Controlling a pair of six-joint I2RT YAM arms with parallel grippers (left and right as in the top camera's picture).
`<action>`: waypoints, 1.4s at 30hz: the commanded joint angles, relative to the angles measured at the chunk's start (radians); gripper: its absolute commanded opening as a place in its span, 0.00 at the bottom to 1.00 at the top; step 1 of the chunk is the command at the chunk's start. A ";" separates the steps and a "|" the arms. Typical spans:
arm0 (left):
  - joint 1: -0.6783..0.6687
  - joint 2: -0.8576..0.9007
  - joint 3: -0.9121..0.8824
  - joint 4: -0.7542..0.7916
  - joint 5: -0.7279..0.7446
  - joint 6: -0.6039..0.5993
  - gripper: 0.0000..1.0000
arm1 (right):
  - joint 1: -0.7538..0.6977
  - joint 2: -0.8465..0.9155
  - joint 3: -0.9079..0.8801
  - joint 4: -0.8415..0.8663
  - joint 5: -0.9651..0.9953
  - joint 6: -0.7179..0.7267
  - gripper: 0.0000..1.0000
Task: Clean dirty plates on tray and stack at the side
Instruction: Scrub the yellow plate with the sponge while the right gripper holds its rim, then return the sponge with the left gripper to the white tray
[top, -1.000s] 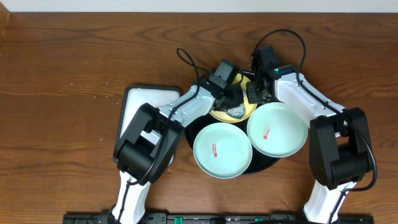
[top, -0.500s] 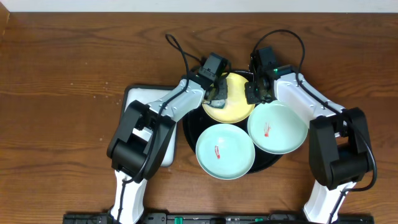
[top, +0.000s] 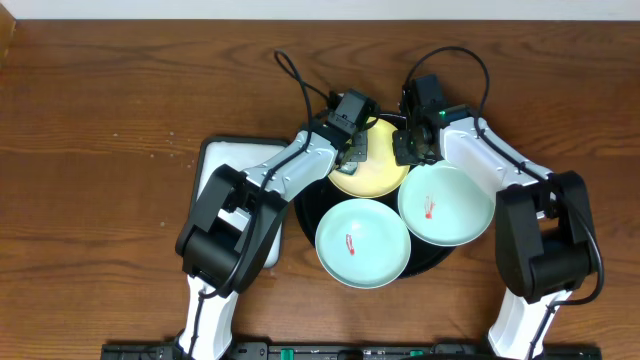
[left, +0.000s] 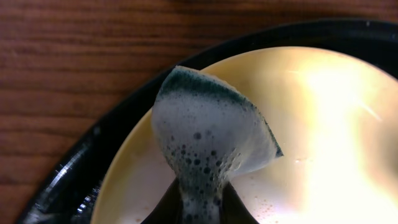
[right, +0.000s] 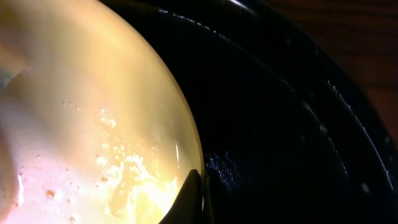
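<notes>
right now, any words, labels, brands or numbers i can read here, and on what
None can be read in any view. The yellow plate, the middle mint plate, the right mint plate, the black tray, the sponge and the white dish carry no print.

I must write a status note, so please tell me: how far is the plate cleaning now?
Nothing looks finished: no plate is stacked beside the tray. In hand: the left gripper holds a foamy sponge over the yellow plate, and the right gripper seems to pinch its rim; the plate looks wet. Left to do: both mint plates on the tray show red smears, then stacking all three.
</notes>
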 joint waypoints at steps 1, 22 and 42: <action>-0.010 0.028 -0.023 -0.027 0.095 -0.097 0.08 | -0.004 0.035 -0.011 0.003 0.031 -0.014 0.12; -0.097 0.030 -0.032 0.025 0.211 -0.342 0.13 | -0.016 0.085 -0.014 0.037 0.023 0.024 0.01; -0.003 -0.024 -0.001 -0.107 -0.367 0.175 0.08 | -0.016 0.085 -0.014 0.013 0.024 0.024 0.01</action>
